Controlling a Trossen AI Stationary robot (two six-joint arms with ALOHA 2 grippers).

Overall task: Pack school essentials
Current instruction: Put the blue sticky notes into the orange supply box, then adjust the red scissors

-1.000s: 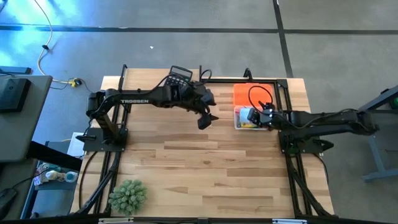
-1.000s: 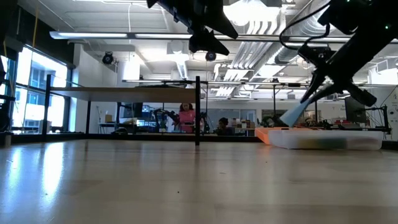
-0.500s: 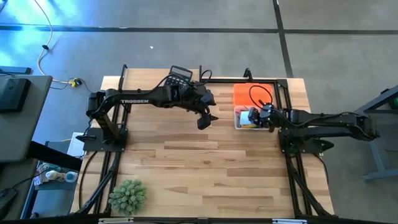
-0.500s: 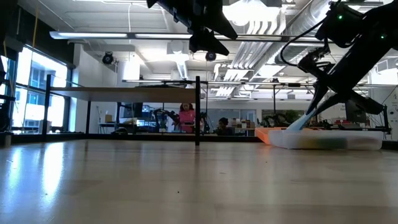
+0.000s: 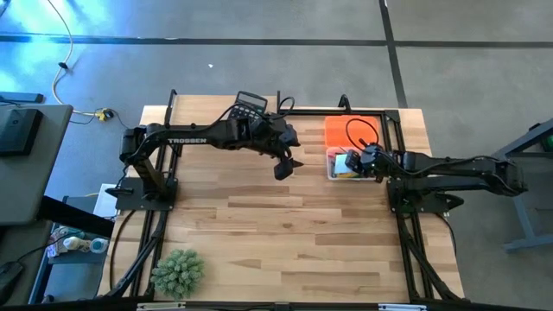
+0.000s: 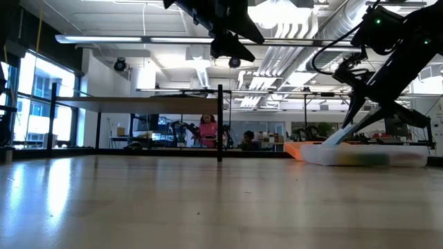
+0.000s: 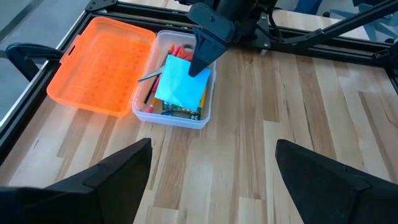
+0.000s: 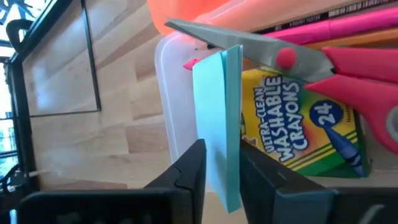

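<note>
1. A wooden table (image 5: pixel 285 233) carries two dark arms, one reaching in from each side, with a spiky green plant (image 5: pixel 178 271) on the near left corner and a black calculator (image 5: pixel 251 106) at the far edge, neither part of the packing.

2. The left gripper (image 5: pixel 285 166) hangs above the table's middle, well apart from the box; its own wrist view shows its fingers (image 7: pixel 106 174) spread wide and empty.

3. The clear plastic box (image 7: pixel 208 102) sits toward the table's far right, its orange lid (image 7: pixel 102 65) lying open beside it.

4. The right gripper (image 8: pixel 217 165) reaches down into the box, its fingers starting to part around the pale blue note pad (image 7: pixel 180 84), which stands tilted on edge with its lower part inside the box.

5. Under the pad lies the yellow crayon box (image 8: pixel 298 124), with the red-handled scissors (image 8: pixel 323 59) across it and a pink-red marker (image 8: pixel 348 26) along the lid side.

6. Thin pencils (image 7: pixel 149 78) show against the box wall nearest the lid; the small eraser cannot be made out from any view.

7. Doing this step well likely means getting the pad to lie flat on the crayon box as the fingers part, since a release at this tilt could leave it propped against the wall or tipped over the rim, blocking the lid.
</note>
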